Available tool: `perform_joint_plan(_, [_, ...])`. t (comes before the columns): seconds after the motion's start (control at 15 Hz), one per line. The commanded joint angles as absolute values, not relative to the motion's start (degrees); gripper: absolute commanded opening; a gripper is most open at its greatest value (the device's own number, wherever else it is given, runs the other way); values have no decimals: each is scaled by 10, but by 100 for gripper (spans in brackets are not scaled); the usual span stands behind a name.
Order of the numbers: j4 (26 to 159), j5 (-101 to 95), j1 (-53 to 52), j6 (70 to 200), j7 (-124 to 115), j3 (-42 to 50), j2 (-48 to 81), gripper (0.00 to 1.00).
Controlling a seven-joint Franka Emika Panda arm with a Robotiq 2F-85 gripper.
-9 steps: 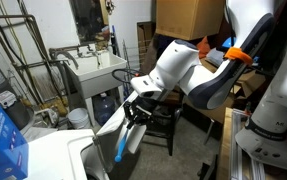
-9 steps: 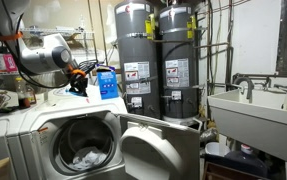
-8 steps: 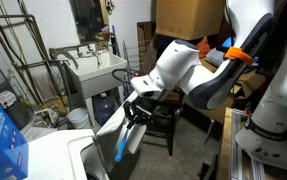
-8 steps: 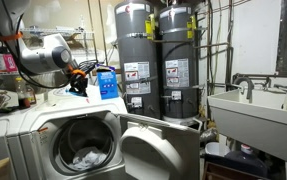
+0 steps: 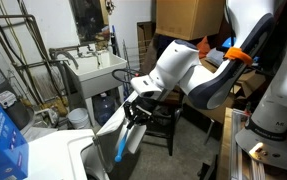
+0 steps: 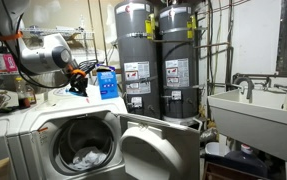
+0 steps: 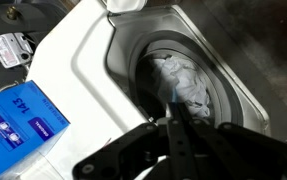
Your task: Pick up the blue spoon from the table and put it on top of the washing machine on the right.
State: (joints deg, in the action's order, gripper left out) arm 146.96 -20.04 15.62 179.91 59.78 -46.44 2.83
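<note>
hanging from the pinching gripper [image 5: 134, 110] in an exterior view, the blue spoon [image 5: 120, 150] points down beside the washing machine [image 5: 53, 152]. in an exterior view the gripper [image 6: 79, 82] hovers near a blue box [image 6: 106, 82] — spoon too small to see. wrist view: spoon [image 7: 173, 98] clamped between the fingers, over the drum [image 7: 218, 95] holding laundry [image 7: 186, 80].

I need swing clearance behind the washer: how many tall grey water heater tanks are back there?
2. Both tall grey cylindrical tanks stand side by side in an exterior view: one, the other nearer the white wall sink. More may sit out of frame.
</note>
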Motion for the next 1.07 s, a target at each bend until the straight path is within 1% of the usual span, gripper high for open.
perform_joint_plan(0.0, [1470,-200,156,1799,598,-464,28,3])
perform_joint_plan(0.87, [1470,-200,156,1799,598,-464,28,3])
perform_joint_plan(1.0, [1468,-199,157,1794,589,-461,23,1])
